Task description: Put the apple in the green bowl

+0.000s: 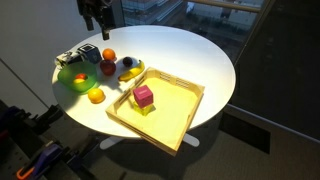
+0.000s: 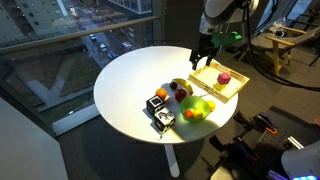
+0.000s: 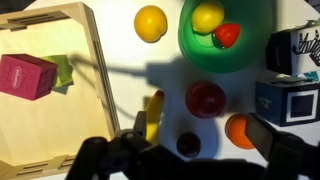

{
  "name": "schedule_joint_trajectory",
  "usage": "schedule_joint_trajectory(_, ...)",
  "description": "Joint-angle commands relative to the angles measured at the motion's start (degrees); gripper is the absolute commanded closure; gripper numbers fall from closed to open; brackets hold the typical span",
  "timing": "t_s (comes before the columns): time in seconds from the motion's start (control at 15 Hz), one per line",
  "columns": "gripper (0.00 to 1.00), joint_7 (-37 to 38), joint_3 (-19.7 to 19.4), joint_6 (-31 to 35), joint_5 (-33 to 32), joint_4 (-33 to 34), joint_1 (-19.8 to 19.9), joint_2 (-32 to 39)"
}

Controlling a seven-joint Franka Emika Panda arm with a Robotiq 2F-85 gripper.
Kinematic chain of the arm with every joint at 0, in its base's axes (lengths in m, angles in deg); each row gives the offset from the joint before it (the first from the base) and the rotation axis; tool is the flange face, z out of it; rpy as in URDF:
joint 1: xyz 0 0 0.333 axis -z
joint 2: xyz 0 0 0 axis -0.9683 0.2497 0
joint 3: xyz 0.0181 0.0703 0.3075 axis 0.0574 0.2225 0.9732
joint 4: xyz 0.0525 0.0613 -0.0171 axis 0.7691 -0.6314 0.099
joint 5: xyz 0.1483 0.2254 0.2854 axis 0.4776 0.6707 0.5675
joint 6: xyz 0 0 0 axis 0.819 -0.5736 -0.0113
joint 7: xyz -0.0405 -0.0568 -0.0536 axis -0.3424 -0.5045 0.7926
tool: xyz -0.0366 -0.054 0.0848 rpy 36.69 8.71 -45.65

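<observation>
Apple, small, round and red (image 1: 107, 68), lies on the white round table (image 1: 190, 60), outside and just right of the shallow lime-green bowl (image 1: 64, 86). An orange round fruit (image 1: 95, 95) sits nearer, another (image 1: 108, 54) just beyond. Farthest, the black gripper (image 1: 98, 30) hangs above, jaws wide and empty. Crowding is the likely hazard: descending fingers could nudge neighbouring fruit or the bowl's rim, rolling the apple away.

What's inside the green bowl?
A yellow fruit and a small red-orange piece lie in the green bowl. Whatever sits beneath them is covered.
</observation>
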Motion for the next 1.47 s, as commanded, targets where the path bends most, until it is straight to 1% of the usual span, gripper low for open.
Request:
schedule_joint_trajectory(0.0,0.0,-0.39,0.69,-0.61,-1.77,1.78,-0.43,2.01)
schedule_joint_trajectory(0.27,0.0,-2.15,1.06,0.05,-5.16,2.1,-0.88,3.28)
schedule_joint_trajectory(0.67,0.0,-5.93,2.17,1.39,-5.99,4.09,-1.02,6.05)
schedule_joint_trajectory(1.13,0.0,-6.65,3.06,5.92,-8.68,0.79,-2.02,5.01)
schedule_joint_trajectory(1.4,0.0,-5.99,3.3,5.73,-9.08,-1.17,-2.67,3.79)
